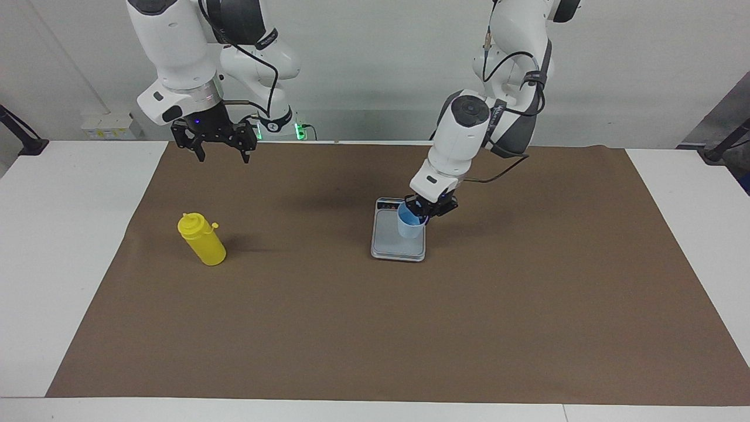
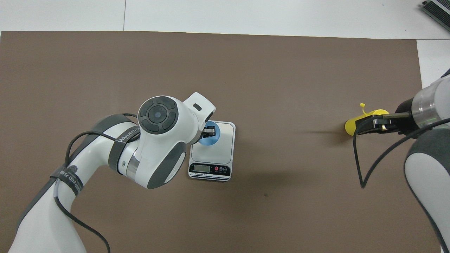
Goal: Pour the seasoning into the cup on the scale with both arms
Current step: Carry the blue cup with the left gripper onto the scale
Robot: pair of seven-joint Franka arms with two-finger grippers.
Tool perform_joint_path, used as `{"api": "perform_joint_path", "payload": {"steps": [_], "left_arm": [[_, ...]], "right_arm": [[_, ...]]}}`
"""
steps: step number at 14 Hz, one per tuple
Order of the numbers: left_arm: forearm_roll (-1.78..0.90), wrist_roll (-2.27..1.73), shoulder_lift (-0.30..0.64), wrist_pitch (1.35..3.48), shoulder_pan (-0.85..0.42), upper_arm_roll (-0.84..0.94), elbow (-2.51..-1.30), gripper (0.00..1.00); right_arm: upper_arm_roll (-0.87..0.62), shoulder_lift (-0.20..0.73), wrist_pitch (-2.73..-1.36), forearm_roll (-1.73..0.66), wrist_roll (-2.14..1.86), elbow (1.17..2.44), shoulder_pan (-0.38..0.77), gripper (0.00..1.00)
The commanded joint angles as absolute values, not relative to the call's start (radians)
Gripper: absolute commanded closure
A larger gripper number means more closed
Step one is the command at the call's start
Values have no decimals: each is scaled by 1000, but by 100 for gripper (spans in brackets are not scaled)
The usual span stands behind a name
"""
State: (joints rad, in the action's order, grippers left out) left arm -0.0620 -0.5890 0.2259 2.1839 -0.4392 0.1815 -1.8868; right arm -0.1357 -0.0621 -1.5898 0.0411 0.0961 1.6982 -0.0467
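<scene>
The light blue cup (image 1: 409, 226) is on or just above the silver-grey scale (image 1: 391, 243), slightly tilted. My left gripper (image 1: 426, 213) is shut on the cup's rim, at the edge toward the left arm's end. From overhead, the left gripper (image 2: 210, 130) sits over the cup (image 2: 211, 140) on the scale (image 2: 222, 151). The yellow seasoning bottle (image 1: 202, 240) stands upright on the brown mat toward the right arm's end. My right gripper (image 1: 223, 155) hangs open and empty, high over the mat. From overhead, the right gripper (image 2: 366, 127) partly covers the bottle (image 2: 350, 127).
A brown mat (image 1: 375, 328) covers most of the white table (image 1: 64, 234). The scale's dark display strip (image 2: 210, 169) is on its edge nearest the robots. A black cable (image 2: 358, 165) hangs from the right arm.
</scene>
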Motion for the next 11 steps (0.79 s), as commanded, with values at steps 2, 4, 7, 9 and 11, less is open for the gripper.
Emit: {"api": "perform_joint_path", "payload": {"steps": [2, 4, 7, 9, 11], "left_arm": [[-38, -621, 213, 2223, -468, 164, -1927, 100], [-31, -635, 224, 2262, -471, 164, -1939, 100], [-12, -637, 233, 2269, -472, 164, -1934, 52], [-6, -640, 233, 2283, -472, 164, -1939, 0], [-6, -638, 226, 2267, -462, 160, -1927, 0]], "right_arm": [[-140, -63, -1578, 21, 72, 1690, -78, 0], [-140, -64, -1572, 21, 71, 1692, -78, 0], [-140, -61, -1604, 21, 75, 1693, -90, 0], [-140, -58, -1632, 21, 131, 1694, -98, 0], [-140, -55, -1660, 15, 310, 1695, -103, 0]]}}
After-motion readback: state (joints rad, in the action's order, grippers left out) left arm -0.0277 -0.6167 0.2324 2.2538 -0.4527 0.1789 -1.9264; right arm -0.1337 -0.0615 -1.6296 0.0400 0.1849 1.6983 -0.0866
